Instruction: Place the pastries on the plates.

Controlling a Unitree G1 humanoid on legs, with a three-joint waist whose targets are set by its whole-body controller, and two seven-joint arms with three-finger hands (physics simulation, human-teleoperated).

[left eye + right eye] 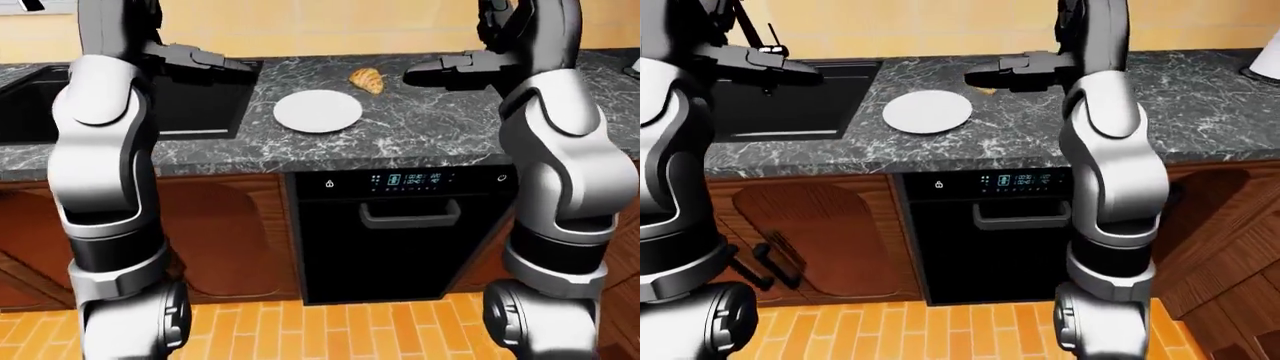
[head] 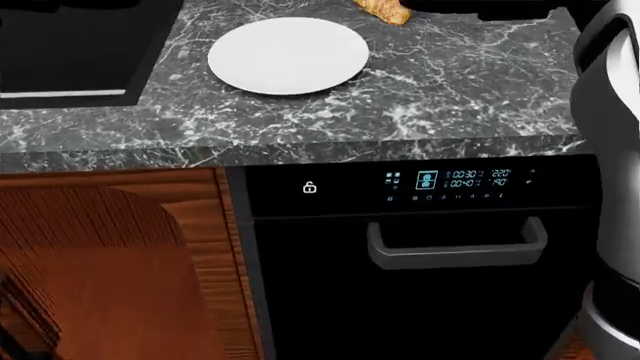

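Note:
A white round plate (image 2: 288, 55) lies bare on the dark marble counter (image 2: 430, 97), just right of the black sink (image 2: 70, 45). A golden croissant (image 1: 367, 79) rests on the counter beyond the plate, up and to its right in the left-eye view. My right hand (image 1: 415, 75) hovers just right of the croissant, fingers stretched out flat, open and holding nothing. Over the sink's right edge my left hand (image 1: 235, 64) is held out level, also open and holding nothing. In the right-eye view the right hand hides most of the croissant.
Under the counter a black oven (image 2: 420, 262) with a lit panel and bar handle stands below the plate. Wooden cabinet doors (image 2: 100, 277) flank it on the left. A white object (image 1: 1265, 60) sits at the counter's far right. The floor (image 1: 330, 330) is orange tile.

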